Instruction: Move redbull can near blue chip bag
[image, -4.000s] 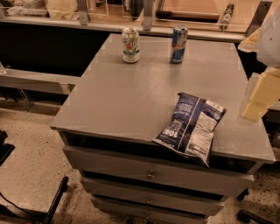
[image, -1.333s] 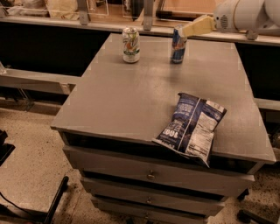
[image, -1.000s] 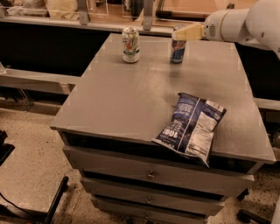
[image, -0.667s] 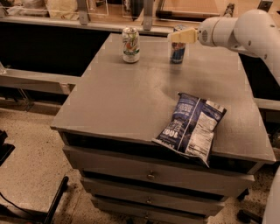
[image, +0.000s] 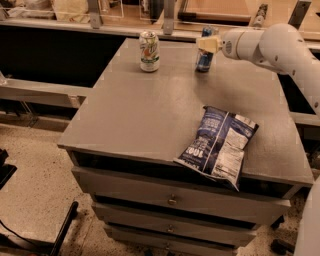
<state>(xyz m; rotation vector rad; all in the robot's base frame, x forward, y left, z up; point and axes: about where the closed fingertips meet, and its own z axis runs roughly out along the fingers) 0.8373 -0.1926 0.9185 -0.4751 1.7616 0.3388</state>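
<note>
Risk of tipping redbull can (image: 203, 56) w/ off-centre nudge from end effector (image: 209, 44) at its top, grip state can't tell

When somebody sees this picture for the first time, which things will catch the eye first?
The crinkled blue chip bag lies at the near right of the grey cabinet top, reaching over its front edge. At the far side, the white arm's gripper is at the top of the redbull can. A white and green soda can stands left of it.
</note>
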